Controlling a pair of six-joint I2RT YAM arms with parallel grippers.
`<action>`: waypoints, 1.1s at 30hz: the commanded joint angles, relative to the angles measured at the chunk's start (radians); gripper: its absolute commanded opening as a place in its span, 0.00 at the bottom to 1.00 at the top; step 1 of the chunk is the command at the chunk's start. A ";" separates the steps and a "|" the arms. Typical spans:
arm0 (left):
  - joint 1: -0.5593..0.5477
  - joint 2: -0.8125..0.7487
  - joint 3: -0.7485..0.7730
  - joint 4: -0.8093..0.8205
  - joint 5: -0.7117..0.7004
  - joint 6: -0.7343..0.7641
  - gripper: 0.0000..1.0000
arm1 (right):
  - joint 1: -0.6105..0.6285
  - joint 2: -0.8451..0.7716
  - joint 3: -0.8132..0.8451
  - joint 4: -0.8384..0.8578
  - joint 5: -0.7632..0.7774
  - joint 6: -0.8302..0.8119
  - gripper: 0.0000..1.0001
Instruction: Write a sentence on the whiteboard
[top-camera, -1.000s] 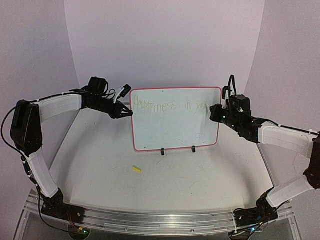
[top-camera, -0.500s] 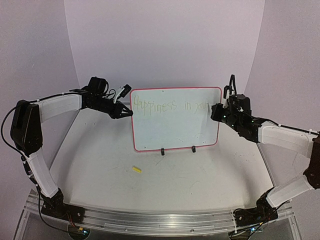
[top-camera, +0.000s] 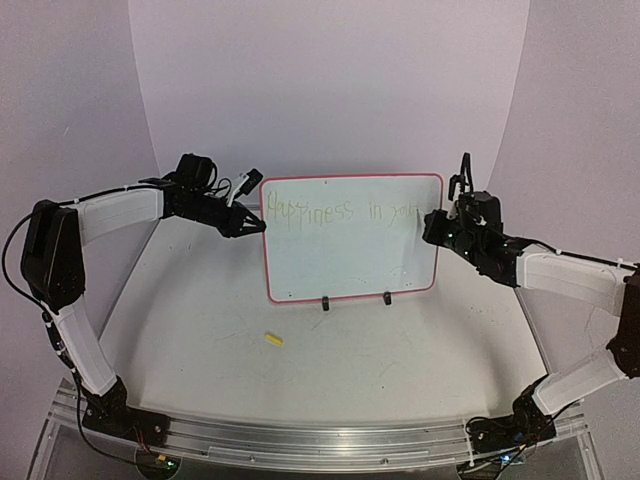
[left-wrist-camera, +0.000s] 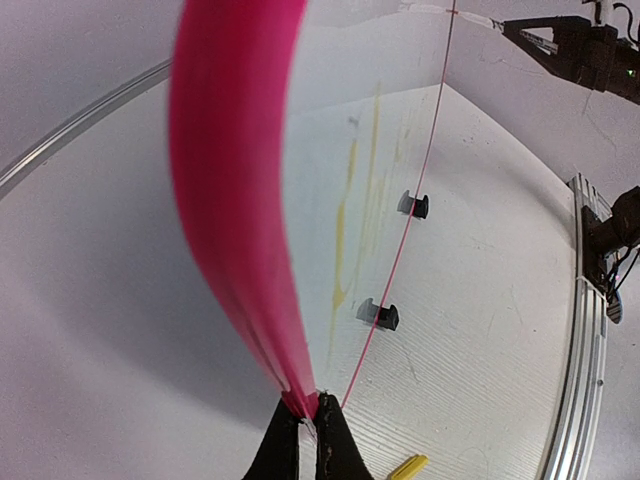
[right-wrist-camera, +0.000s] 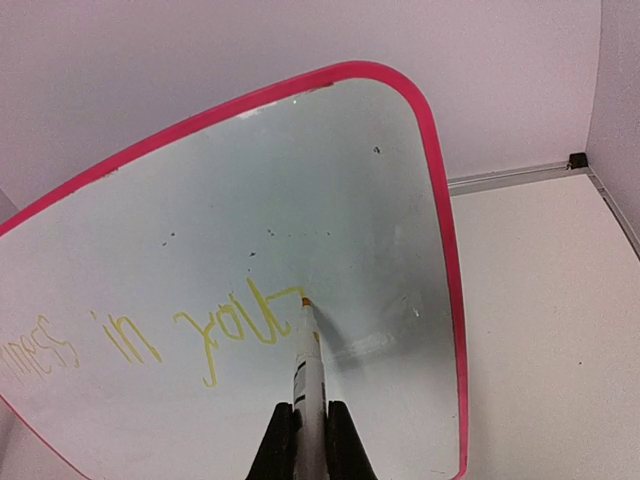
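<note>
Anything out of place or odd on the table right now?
A small yellow piece, perhaps a marker cap, lies loose on the table in front of the whiteboard. The board stands upright, its left edge pinched by the left pincer. Nothing looks spilled or damaged.

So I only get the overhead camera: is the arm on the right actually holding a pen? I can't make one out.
Observer: Yes. The right wrist view shows the right end effector shut on a white marker, its tip on the whiteboard.
Operator: Where exactly?
Observer: The sentence reads as far as "in you", and the tip sits at the end of the stroke just after that.
Operator: And the other side?
Observer: The left wrist view shows the left end effector pinching the whiteboard's pink edge.
</note>
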 joint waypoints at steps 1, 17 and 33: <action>-0.016 -0.033 0.013 0.001 -0.010 0.038 0.00 | -0.007 0.007 -0.028 0.006 -0.009 0.030 0.00; -0.016 -0.038 0.012 0.001 -0.010 0.037 0.00 | -0.007 -0.002 0.016 0.034 0.007 0.035 0.00; -0.016 -0.036 0.012 0.002 -0.012 0.036 0.00 | -0.007 -0.002 0.039 0.035 0.034 0.017 0.00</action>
